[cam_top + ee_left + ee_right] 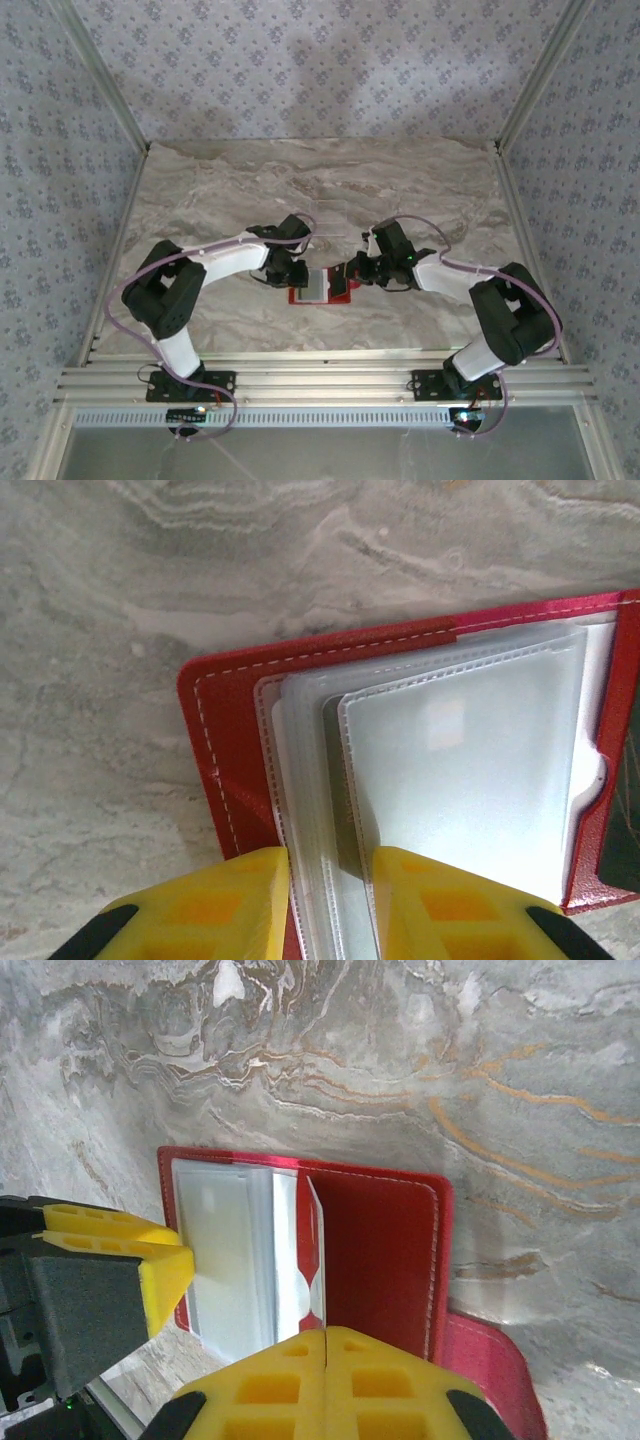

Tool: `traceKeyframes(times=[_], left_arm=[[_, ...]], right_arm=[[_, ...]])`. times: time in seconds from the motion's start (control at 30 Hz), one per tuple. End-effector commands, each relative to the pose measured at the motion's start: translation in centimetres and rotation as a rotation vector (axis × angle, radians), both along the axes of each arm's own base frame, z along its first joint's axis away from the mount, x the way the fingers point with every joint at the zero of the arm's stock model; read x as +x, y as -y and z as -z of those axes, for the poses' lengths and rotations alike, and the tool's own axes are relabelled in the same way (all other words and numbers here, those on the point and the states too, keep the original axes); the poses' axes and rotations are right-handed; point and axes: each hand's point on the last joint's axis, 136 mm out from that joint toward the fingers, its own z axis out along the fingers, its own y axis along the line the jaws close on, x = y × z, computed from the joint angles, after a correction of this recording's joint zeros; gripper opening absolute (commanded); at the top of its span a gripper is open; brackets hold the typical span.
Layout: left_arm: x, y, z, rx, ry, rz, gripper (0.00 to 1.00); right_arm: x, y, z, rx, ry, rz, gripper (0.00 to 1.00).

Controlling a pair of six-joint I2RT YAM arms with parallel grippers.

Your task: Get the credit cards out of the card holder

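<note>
The red card holder (297,297) lies open on the marble table between both grippers. Its clear plastic sleeves (470,760) fan out from the red cover (225,740). My left gripper (330,858) is partly open around the stack of sleeves at the holder's near edge, with its yellow fingers (240,900) on either side of the stack. My right gripper (327,1332) is shut on the thin white edge of a sheet, seemingly a credit card (318,1250), standing up beside the notched red pocket. The cover's inner right half (385,1250) lies flat.
The holder's snap tab (490,1370) sticks out to the right on the table. A yellow finger (165,1265) of the left gripper shows in the right wrist view. A faint clear stand (335,222) sits behind the grippers. Patterned walls close in the table.
</note>
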Motion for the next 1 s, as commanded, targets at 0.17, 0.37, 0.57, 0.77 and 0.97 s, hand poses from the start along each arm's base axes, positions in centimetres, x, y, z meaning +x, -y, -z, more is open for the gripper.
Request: traceKeyframes(times=[0.17, 0.37, 0.57, 0.77, 0.97], left_arm=[[-2.1, -0.8, 1.2, 0.058, -0.053, 0.004, 0.29], [-2.0, -0.7, 1.3, 0.055, -0.050, 0.003, 0.29], [-2.0, -0.7, 1.2, 0.055, -0.047, 0.004, 0.29], [-2.0, -0.8, 1.2, 0.057, -0.046, 0.006, 0.29], [-2.0, -0.7, 1.1, 0.058, -0.045, 0.010, 0.29]], right_arm=[[-0.5, -0.4, -0.1, -0.048, -0.019, -0.053, 0.05], [-1.0, -0.9, 0.6, -0.073, -0.050, -0.064, 0.10], [-1.1, -1.3, 1.0, -0.087, -0.067, -0.067, 0.14], [-1.3, -2.2, 1.1, -0.061, -0.074, -0.086, 0.15], [-1.3, -2.3, 1.3, -0.067, -0.077, -0.082, 0.11]])
